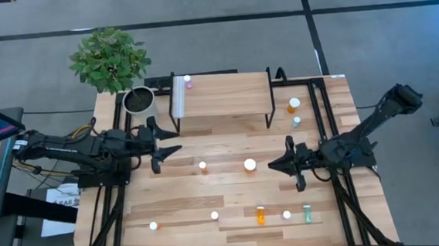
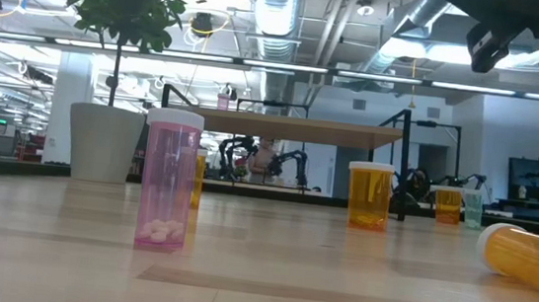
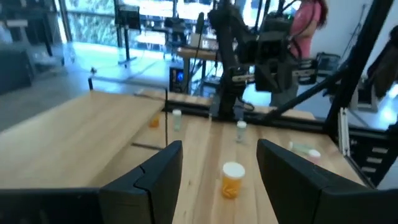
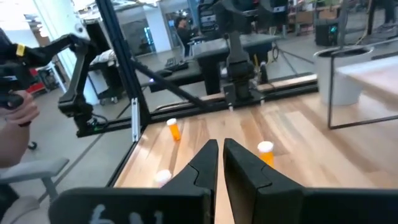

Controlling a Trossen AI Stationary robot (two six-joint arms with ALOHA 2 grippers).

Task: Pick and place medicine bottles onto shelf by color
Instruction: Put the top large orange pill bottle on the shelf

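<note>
Behind the pink bottle [image 2: 168, 180] at table height, another bottle mostly hidden; left fingers [image 3: 157, 180] apart, right fingers [image 4: 244, 165] closed, both empty.

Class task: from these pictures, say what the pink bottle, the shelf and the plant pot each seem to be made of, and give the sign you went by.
Pink bottle: likely clear tinted plastic, glossy; the white pills inside show through, and the cap is opaque white.
Shelf: light wood top, matt with visible grain, on thin black legs, probably metal.
Plant pot: smooth, plain grey-white, opaque; plastic or ceramic, the look cannot settle which.
</note>
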